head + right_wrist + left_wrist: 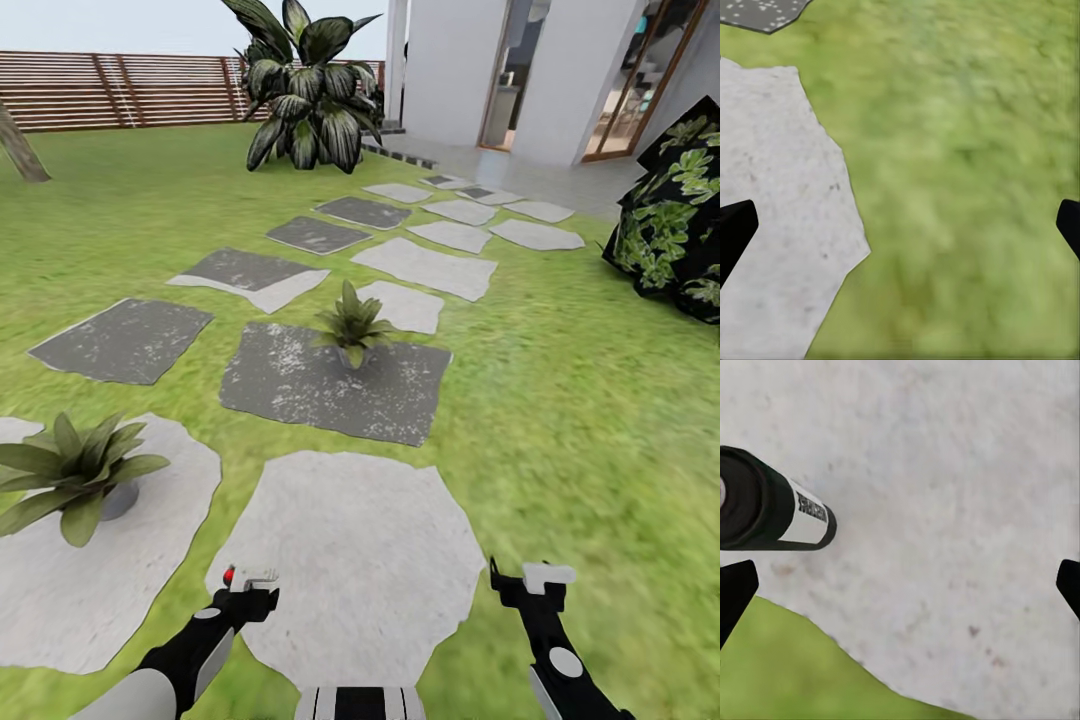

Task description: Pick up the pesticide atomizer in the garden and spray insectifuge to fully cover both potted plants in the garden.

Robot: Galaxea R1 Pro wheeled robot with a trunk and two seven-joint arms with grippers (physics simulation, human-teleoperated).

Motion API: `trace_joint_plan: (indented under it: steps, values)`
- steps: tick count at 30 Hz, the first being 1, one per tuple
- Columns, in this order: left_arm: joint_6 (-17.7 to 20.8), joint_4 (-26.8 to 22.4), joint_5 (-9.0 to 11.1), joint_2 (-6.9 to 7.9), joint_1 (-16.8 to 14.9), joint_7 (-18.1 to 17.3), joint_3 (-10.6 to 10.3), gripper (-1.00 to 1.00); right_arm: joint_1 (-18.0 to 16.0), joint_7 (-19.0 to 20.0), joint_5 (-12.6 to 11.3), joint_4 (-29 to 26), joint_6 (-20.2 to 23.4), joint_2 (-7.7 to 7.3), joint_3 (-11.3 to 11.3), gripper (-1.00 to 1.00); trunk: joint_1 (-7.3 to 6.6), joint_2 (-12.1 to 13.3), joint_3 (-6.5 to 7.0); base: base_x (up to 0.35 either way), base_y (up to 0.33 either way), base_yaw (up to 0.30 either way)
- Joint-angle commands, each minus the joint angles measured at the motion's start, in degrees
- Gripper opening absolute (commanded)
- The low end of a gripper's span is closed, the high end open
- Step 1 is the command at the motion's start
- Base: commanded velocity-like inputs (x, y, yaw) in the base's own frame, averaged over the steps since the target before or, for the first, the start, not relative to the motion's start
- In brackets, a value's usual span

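A sunny garden lawn (560, 400) with grey and pale stepping stones, seen from the robot's head, both arms reaching forward at the bottom of the view.

At the left edge sits the nearer potted plant (75, 475), a rosette of pointed green leaves in a small grey pot, standing on a pale stone (60, 590). Just right of it, low in the view, is the left tool (245, 590), carrying the spray bottle (776, 506): its pale trigger head with a red tip (229, 575) shows above the black fingers. In the left wrist view the dark bottle with its white label lies along the tool's line of sight, base toward the big pale stone (945, 510) below; the two fingertips sit wide at the frame edges (how the bottle is pinched cannot be made out).

Farther ahead, near the middle, the second potted plant (352, 328) stands on a dark stone (300, 390). Behind it rise a big striped broad-leaved plant (310, 90) and a slatted fence (130, 90).

On the right, the right tool (530, 585) hangs over the grass, fingers spread wide and carrying nothing.

The near plant lies to the left of and slightly ahead of the bottle, so the left arm is the closer one; the nozzle would likely need turning leftward to reach those leaves.
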Motion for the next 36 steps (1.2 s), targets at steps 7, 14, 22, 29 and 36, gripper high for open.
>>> trace_joint_plan:
  steps: [7,14,22,29,36]
  values:
    - [0.13,-0.04,0.15,0.19,-0.04,-0.06,-0.17,1.00,-0.02,-0.21,0.10,0.03,-0.15,0.05,0.06,1.00,-0.01,-0.01,-0.23,0.000,0.000,0.071]
    - [0.05,-0.31,0.22,0.21,-0.05,-0.06,-0.17,1.00,-0.02,-0.21,0.09,0.03,-0.15,0.06,0.06,1.00,-0.01,-0.01,-0.51,-0.021,0.019,0.135]
    - [0.12,-0.50,0.27,0.08,-0.05,-0.06,-0.10,1.00,-0.02,-0.21,0.05,0.03,-0.15,0.06,0.06,1.00,-0.01,-0.01,-0.55,-0.071,0.232,0.014]
    - [0.05,-0.65,0.25,0.12,-0.05,-0.06,-0.16,1.00,-0.02,-0.21,0.04,0.03,-0.15,0.06,0.06,1.00,-0.01,-0.01,-0.55,0.040,0.114,0.001]
    - [-2.65,-0.66,0.26,0.04,-0.05,-0.06,-0.25,1.00,-0.02,-0.21,0.04,0.03,-0.15,0.06,0.06,1.00,-0.01,-0.01,-0.55,0.104,0.007,0.000]
